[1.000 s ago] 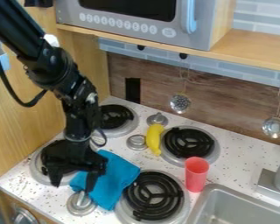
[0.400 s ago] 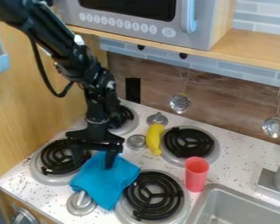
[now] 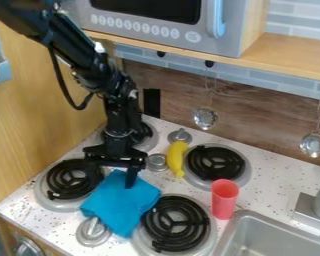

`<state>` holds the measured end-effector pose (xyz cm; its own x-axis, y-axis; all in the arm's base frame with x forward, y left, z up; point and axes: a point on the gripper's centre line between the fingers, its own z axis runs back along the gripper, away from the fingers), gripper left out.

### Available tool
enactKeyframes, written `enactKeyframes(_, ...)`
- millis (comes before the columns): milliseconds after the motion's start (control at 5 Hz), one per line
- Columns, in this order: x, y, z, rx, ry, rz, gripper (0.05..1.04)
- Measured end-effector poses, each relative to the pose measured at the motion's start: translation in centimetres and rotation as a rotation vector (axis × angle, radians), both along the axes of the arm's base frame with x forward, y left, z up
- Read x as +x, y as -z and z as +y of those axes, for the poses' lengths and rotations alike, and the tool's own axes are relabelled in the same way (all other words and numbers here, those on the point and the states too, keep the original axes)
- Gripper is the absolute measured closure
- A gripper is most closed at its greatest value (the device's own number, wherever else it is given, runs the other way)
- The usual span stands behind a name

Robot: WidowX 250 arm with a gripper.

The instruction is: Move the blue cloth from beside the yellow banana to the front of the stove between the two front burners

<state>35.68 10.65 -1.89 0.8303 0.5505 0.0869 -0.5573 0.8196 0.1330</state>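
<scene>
1. Blue cloth (image 3: pixel 119 205) lies, in the camera view, on the white speckled desk (image 3: pixel 273 172), between the front left burner (image 3: pixel 68 184) and the front right burner (image 3: pixel 177 226), and it overlaps the rim of the second one. A metal knob (image 3: pixel 92 232) is beside its lower corner.
2. In the same camera view, the pincer (image 3: pixel 112 182) is above the upper part of the cloth. Its fingers are apart, one in front of the cloth and the other over the front left burner. Whether they touch the fabric, I cannot tell.
3. As I judge from this camera view, the pincer is placed at the cloth, but no grip is made and no lifting is done. The yellow banana (image 3: pixel 176 159) and the red cup (image 3: pixel 224 199) stand apart from the pincer, so handling of them is not begun.
</scene>
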Motion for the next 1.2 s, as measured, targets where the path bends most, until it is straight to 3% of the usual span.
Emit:
enactKeyframes(600, 5.3, -0.3, 1.9, -0.021, -0.081, -0.050, 0.083)
enactKeyframes(1000, 5.2, -1.2, 1.8, -0.044, -0.091, -0.063, 0.083)
enactKeyframes(1200, 4.6, -6.7, 0.9, -0.065, -0.061, -0.179, 0.083)
